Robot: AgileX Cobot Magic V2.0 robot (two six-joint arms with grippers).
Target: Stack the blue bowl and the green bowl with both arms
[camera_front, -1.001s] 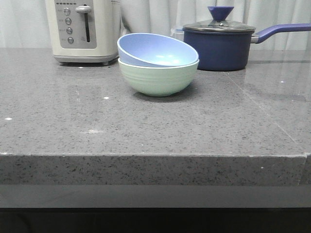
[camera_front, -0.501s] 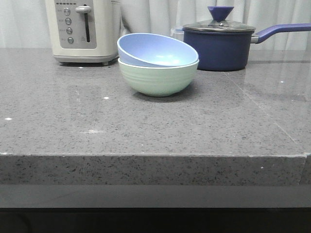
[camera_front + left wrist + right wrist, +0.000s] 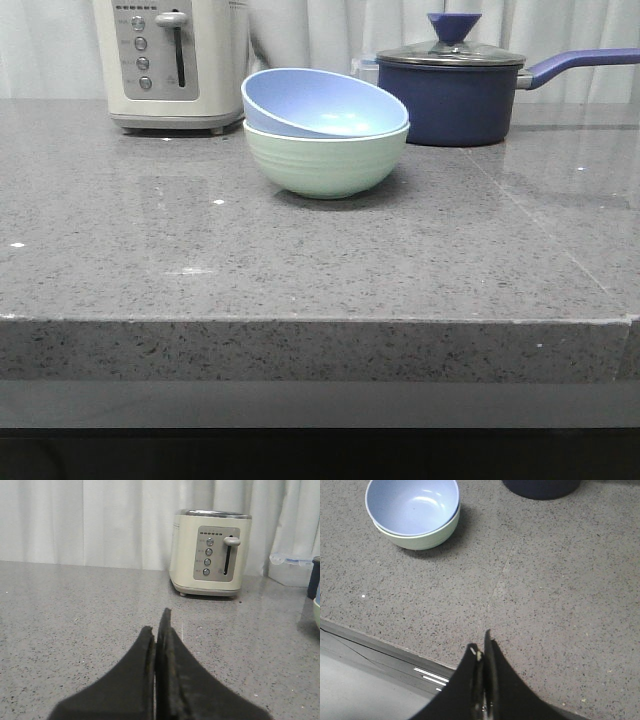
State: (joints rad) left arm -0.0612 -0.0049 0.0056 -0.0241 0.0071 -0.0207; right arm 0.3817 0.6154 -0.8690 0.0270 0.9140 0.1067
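The blue bowl (image 3: 318, 103) sits tilted inside the green bowl (image 3: 326, 163) at the middle back of the grey counter. Both show in the right wrist view too, the blue bowl (image 3: 412, 505) nested in the green bowl (image 3: 422, 539), far from my right gripper (image 3: 482, 647). That gripper is shut and empty, over the counter's front edge. My left gripper (image 3: 157, 625) is shut and empty, low over the bare counter, facing the toaster. A sliver of the green bowl (image 3: 317, 615) shows at that view's edge. Neither arm shows in the front view.
A cream toaster (image 3: 170, 62) stands at the back left, also in the left wrist view (image 3: 210, 552). A dark navy lidded saucepan (image 3: 455, 90) with a long handle stands just behind and right of the bowls. The counter's front edge (image 3: 320, 322) runs across.
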